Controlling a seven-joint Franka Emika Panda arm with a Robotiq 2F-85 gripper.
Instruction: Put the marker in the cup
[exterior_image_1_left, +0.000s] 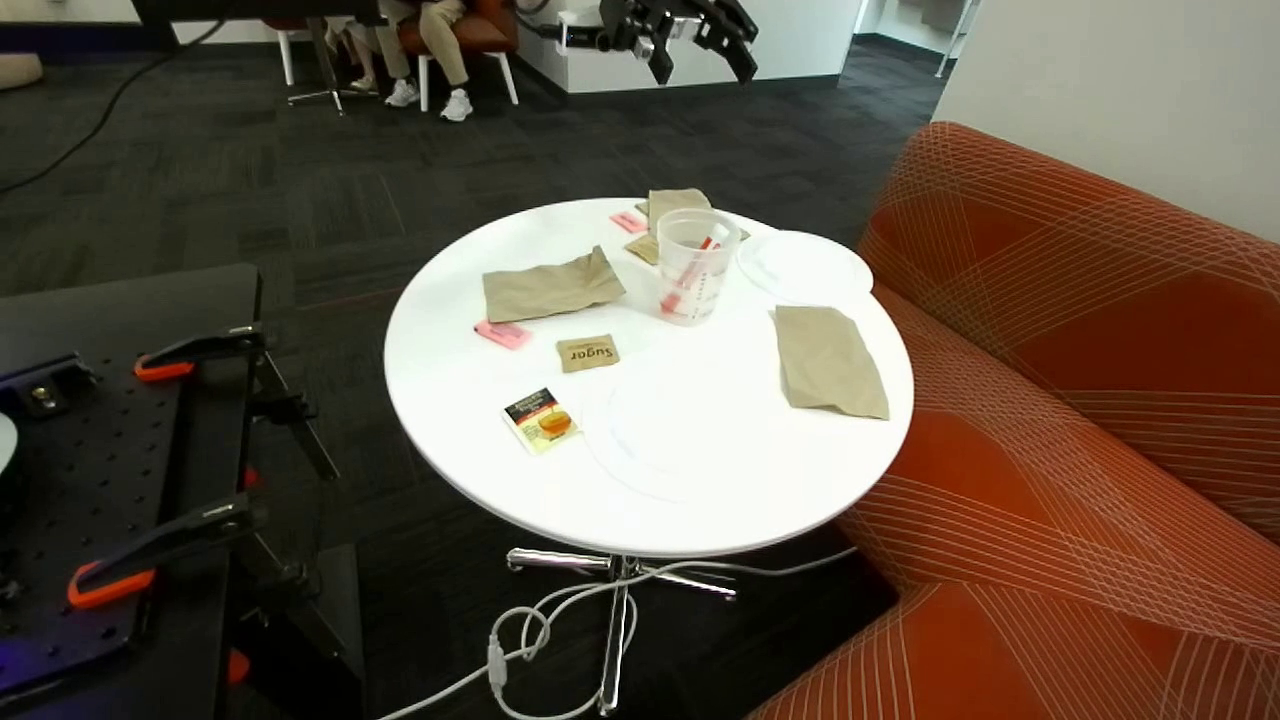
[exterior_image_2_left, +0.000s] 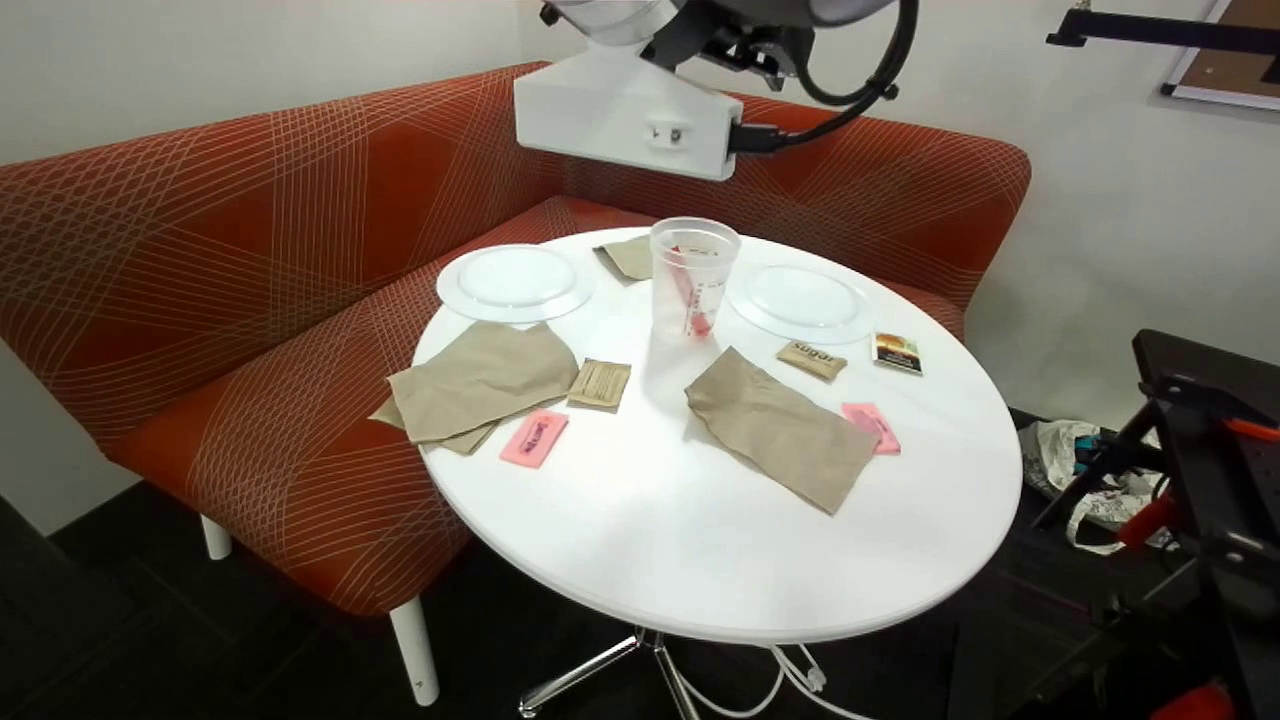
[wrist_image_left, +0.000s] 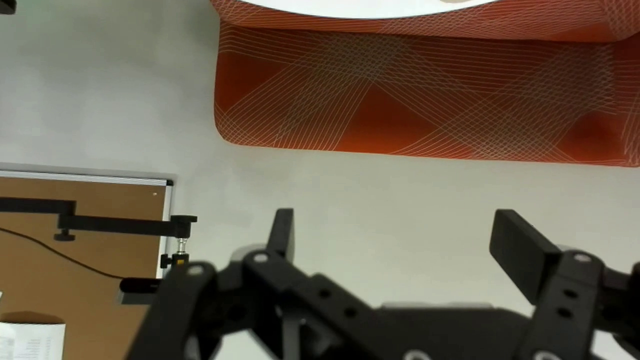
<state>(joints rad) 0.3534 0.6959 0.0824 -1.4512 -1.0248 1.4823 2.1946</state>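
The clear cup stands upright on the white round table; it also shows in an exterior view. The red marker leans inside the cup, seen through its wall; it shows there too in an exterior view. My gripper is raised well above and away from the table. In the wrist view the gripper is wide open, with nothing between its fingers, facing a bare wall. The cup and marker are out of the wrist view. In an exterior view the fingers are hidden or cut off at the top.
Two clear plates, brown napkins, pink packets, a sugar packet and a yellow-and-black tea packet lie around the cup. An orange couch borders the table. A black bench with clamps stands nearby.
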